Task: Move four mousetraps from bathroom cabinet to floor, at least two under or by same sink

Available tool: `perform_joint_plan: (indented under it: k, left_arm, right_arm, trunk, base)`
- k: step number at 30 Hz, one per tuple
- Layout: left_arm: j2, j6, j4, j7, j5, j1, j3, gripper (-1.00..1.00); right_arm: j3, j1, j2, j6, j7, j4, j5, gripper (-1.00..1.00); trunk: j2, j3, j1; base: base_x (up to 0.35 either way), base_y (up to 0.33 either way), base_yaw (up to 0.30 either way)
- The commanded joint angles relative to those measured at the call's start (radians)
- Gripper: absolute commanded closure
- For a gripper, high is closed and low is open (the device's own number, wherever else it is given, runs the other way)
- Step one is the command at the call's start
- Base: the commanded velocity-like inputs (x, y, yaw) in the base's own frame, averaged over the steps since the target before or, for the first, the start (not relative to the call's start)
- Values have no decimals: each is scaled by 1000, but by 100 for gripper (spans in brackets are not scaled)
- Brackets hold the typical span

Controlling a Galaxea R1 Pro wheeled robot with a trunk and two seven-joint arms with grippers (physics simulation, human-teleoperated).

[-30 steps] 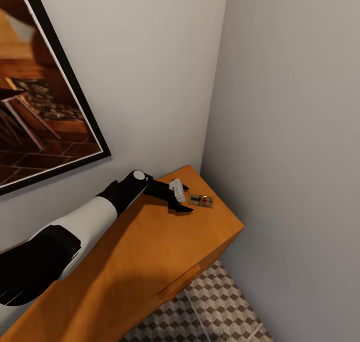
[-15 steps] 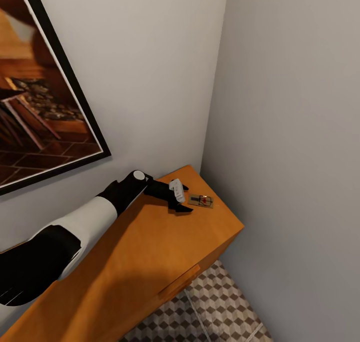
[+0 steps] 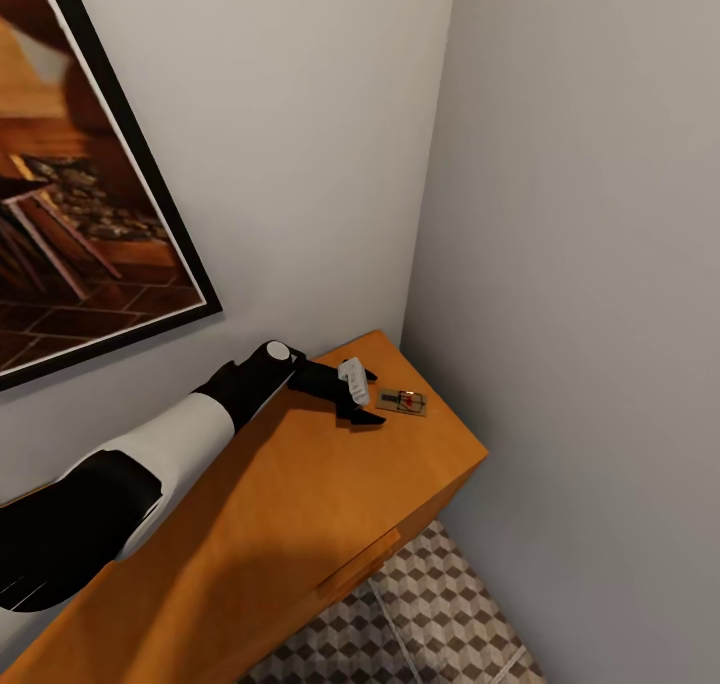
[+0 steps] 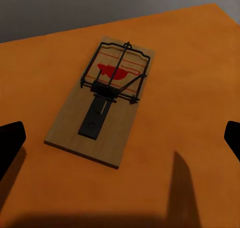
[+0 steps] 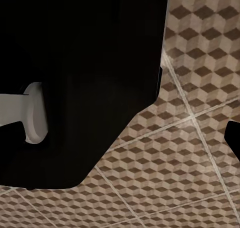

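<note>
Our left black claw [image 3: 366, 396] is hovering with fingers spread wide, gripping nothing, at nine o'clock of the small brown wooden mousetrap [image 3: 402, 402] lying flat atop the low orange-wood cabinet [image 3: 300, 524]; cube-patterned tile floor [image 3: 440, 614] is showing below.

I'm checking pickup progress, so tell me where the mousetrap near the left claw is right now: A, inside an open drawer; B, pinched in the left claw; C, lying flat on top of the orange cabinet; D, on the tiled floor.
C: the mousetrap lies flat on the orange cabinet top, just ahead of the open left claw, untouched by its fingertips.
</note>
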Motion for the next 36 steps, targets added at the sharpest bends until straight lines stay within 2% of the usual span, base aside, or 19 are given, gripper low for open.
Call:
perform_joint_plan:
  k: [1, 36]
  left_arm:
    - [0, -2, 0, -2, -5, -1, 0, -100]
    - [0, -1, 3, -1, -5, -1, 0, -100]
  right_arm:
    - [-9, 0, 0, -3, 4, 1, 7, -100]
    - [-9, 0, 0, -3, 4, 1, 7, -100]
  trunk:
    - [-2, -1, 0]
    - [-2, -1, 0]
  base:
    - [0, 0, 0]
    - [0, 0, 0]
